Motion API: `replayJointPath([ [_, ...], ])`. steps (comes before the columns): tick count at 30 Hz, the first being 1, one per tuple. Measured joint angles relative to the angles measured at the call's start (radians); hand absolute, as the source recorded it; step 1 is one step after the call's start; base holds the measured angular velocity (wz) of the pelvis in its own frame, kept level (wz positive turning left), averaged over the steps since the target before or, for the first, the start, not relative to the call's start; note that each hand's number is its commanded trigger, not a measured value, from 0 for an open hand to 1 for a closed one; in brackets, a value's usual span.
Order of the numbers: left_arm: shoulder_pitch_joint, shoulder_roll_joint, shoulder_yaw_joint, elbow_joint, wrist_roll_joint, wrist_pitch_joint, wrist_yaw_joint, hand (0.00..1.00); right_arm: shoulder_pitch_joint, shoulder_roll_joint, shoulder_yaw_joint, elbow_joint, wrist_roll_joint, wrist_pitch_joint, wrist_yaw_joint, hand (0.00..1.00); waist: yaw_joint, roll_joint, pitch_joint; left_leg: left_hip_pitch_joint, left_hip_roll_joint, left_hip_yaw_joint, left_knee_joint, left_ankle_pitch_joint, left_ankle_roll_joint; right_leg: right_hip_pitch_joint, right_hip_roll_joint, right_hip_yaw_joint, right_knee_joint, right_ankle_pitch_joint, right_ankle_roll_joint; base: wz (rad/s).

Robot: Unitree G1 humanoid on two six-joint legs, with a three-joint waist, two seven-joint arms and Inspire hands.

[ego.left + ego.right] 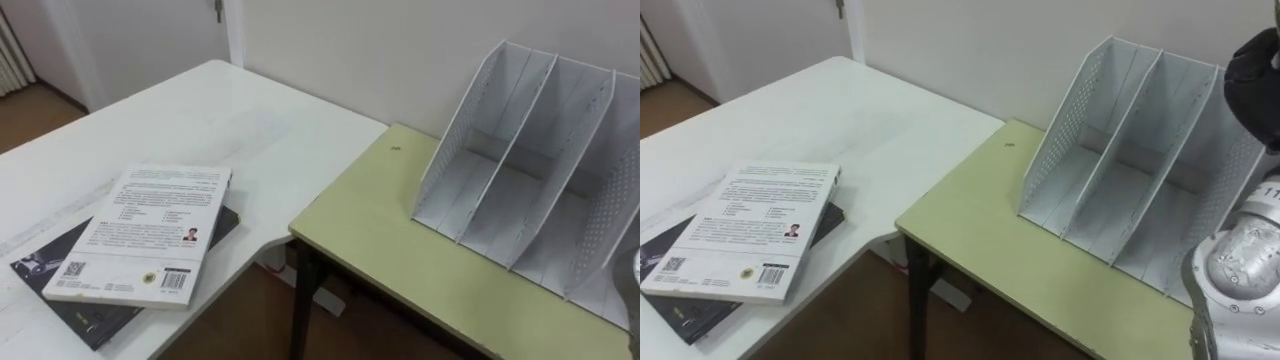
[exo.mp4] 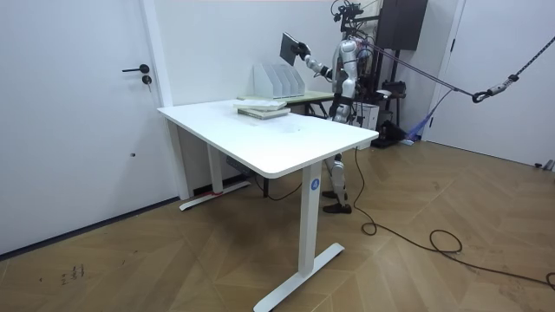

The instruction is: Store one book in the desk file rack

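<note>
Book point(image 2: 291, 46) is held high in the right hand point(image 2: 305, 56), gripped by its lower edge. The file rack point(image 1: 530, 170) stands empty below the hand, two other books point(image 1: 140, 235) farther off. Lowering into a slot is left.

A white wall point(image 2: 208, 43) is closing off the room behind the furniture, and a white door point(image 2: 78, 113) with a dark handle point(image 2: 139, 69) is sitting shut on the room view's left. A wooden floor point(image 2: 173, 260) laid in herringbone is running under everything. A white surface point(image 2: 260, 139) on white legs is reaching out from the wall, and a pale green surface point(image 1: 400, 250) on dark legs is standing just beside its far corner, along the wall. A tall dark unit point(image 2: 403, 22) is standing further back. Even light is falling across the room.
</note>
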Motion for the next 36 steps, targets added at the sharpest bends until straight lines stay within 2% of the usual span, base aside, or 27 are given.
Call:
replayJointPath([
  [8, -0.003, -0.001, 0.001, 0.000, 0.000, 0.004, 0.000, 0.00, 0.000, 0.000, 0.001, 0.003, 0.000, 0.011, 0.000, 1.00, 0.006, 0.000, -0.0002, -0.003, -0.001, -0.012, 0.000, 0.000, 0.000, 0.001, -0.001, -0.007, -0.001, 0.000, 0.000, 0.02],
  [15, -0.003, -0.001, 0.009, -0.006, 0.000, 0.019, -0.009, 0.00, -0.007, -0.005, 0.001, 0.084, 0.000, 0.013, 0.007, 1.00, 0.008, -0.001, -0.0006, -0.005, -0.001, -0.014, 0.006, 0.000, 0.000, 0.001, -0.005, -0.028, 0.005, 0.000, 0.000, 0.00],
  [22, -0.009, 0.008, 0.008, -0.009, 0.001, 0.043, -0.015, 0.00, -0.061, -0.022, 0.022, 0.232, 0.000, 0.078, 0.037, 1.00, 0.009, -0.006, 0.0004, -0.004, -0.003, -0.012, 0.009, 0.001, -0.001, -0.001, -0.007, -0.026, 0.012, 0.000, 0.000, 0.00],
  [34, -0.014, 0.017, 0.007, -0.011, 0.003, 0.062, -0.009, 0.00, -0.104, -0.029, 0.030, 0.347, 0.046, 0.084, 0.040, 1.00, 0.007, -0.015, 0.0011, 0.000, -0.004, -0.016, 0.010, 0.001, 0.000, 0.003, -0.010, -0.029, 0.016, 0.000, 0.000, 0.00],
  [36, -0.015, 0.019, 0.006, -0.014, 0.002, 0.067, -0.007, 0.00, -0.121, -0.039, 0.030, 0.400, 0.067, 0.085, 0.045, 1.00, 0.005, -0.015, 0.0014, 0.000, -0.004, -0.016, 0.011, 0.001, 0.000, 0.002, -0.012, -0.030, 0.018, 0.000, 0.000, 0.00],
])
